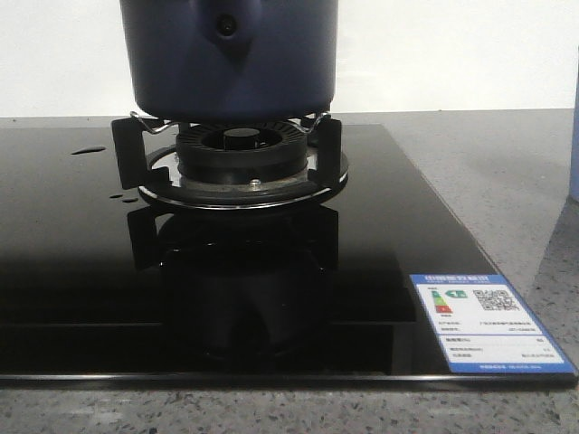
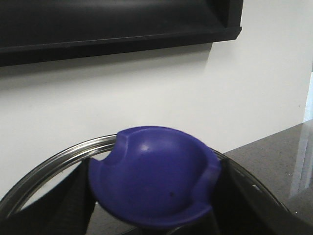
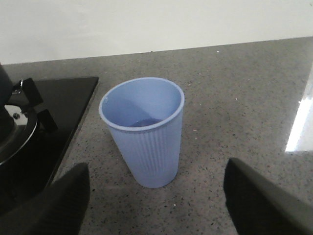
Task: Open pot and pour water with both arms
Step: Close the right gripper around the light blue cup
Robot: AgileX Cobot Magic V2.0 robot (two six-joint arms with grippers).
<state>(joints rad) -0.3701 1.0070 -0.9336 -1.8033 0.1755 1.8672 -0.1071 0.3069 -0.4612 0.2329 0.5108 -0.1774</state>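
The pot (image 1: pixel 228 59) sits on the burner's black prongs at the back of the hob, a big round vessel with smooth, matte navy sides and a blue handle mount carrying a dark round rivet. Its top runs out of the front view. Under it the burner (image 1: pixel 240 149) is a ribbed black ring on a shiny metal dish, all mirrored in the glossy black glass cooktop (image 1: pixel 81 271). A few small drops lie on the glass to the left, and an energy label (image 1: pixel 488 321) is stuck on the near right corner.

In the left wrist view a rounded, glossy blue knob (image 2: pixel 156 181) fills the space between the left gripper's (image 2: pixel 154 196) dark fingers (image 2: pixel 73 200), which press in on both sides of it; a bright steel lid rim (image 2: pixel 54 161) curves behind it.

The right gripper (image 3: pixel 156 205) is spread wide and holds nothing, its dark fingers (image 3: pixel 58 200) apart on either side of a pale blue cup (image 3: pixel 144 132). The cup is tapered plastic with fine vertical ribs, upright on the speckled grey stone counter (image 3: pixel 234 98) just beside the hob's edge, a little water in the bottom.
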